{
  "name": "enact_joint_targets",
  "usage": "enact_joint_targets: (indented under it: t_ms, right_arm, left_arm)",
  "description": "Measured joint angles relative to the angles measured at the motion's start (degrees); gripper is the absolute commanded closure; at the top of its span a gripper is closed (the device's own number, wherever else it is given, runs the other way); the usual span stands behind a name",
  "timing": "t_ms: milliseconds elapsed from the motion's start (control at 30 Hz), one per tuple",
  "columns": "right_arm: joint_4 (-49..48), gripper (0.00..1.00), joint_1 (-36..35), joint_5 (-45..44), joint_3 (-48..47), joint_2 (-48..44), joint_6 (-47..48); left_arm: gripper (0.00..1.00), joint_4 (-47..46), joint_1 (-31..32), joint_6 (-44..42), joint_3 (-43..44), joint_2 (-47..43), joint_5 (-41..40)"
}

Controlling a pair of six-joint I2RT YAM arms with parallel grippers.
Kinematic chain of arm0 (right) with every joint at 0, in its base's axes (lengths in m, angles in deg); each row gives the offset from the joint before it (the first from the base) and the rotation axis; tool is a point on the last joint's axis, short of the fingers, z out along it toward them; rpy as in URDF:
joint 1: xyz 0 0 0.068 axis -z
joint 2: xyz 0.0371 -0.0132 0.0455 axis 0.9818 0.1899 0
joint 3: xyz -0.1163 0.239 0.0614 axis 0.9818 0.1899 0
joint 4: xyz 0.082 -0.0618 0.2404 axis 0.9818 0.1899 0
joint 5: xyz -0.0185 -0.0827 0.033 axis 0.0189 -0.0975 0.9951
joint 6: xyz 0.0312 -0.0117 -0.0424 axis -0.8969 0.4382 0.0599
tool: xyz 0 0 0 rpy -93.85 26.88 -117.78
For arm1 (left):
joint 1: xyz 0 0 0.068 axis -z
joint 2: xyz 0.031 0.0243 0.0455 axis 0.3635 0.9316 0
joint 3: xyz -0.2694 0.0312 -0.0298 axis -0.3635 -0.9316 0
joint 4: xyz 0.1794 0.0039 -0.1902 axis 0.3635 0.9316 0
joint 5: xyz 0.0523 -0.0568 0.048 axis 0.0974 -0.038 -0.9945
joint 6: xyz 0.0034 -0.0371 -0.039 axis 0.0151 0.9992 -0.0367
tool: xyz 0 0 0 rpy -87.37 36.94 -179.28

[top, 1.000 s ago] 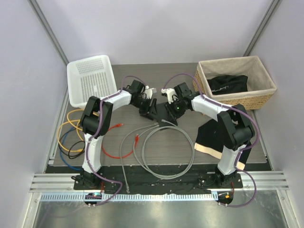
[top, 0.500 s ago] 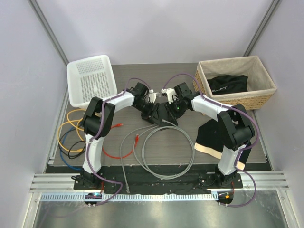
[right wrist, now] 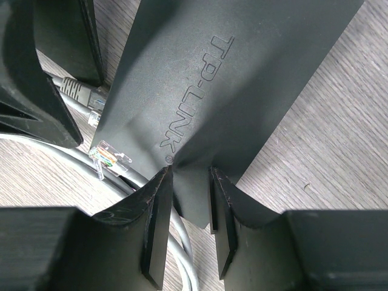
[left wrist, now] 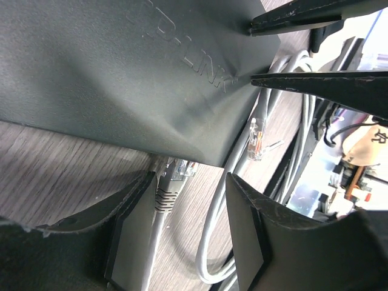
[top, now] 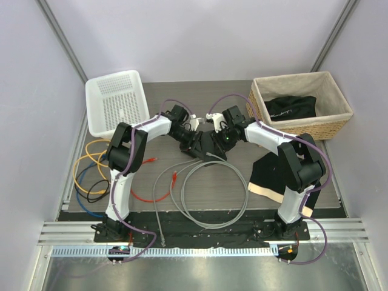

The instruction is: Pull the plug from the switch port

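Pale walls (top: 200, 36) enclose a dark wood-grain counter (top: 163, 97), where two robot arms meet over a small black switch (right wrist: 230, 79) at its middle.
A white basket (top: 118, 103) sits back left and a wicker basket (top: 315, 129) back right. The right fingers (right wrist: 159, 224) rest on the switch's top. The left fingers (left wrist: 130, 224) stand apart on either side of a grey plug (left wrist: 167, 182), which seems seated in the switch, though shadow hides the port.

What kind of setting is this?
Probably a lab robot workcell: plain white enclosure walls, a table staged with a white plastic basket, a wicker basket and network cables.
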State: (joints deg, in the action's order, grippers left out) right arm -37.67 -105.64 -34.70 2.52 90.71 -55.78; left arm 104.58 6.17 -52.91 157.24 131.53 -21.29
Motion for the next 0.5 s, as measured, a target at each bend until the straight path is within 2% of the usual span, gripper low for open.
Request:
enact_joint_targets:
  t_ms: [267,500]
  right_arm:
    - [-0.07,0.62,0.00,0.00,0.04,0.00,0.00]
    - [-0.07,0.62,0.00,0.00,0.04,0.00,-0.02]
  left_arm:
    - [0.55,1.20,-0.17,-0.57,1.07,0.87,-0.55]
    - [0.57,2.64,-0.13,-1.46,2.34,1.64,-1.14]
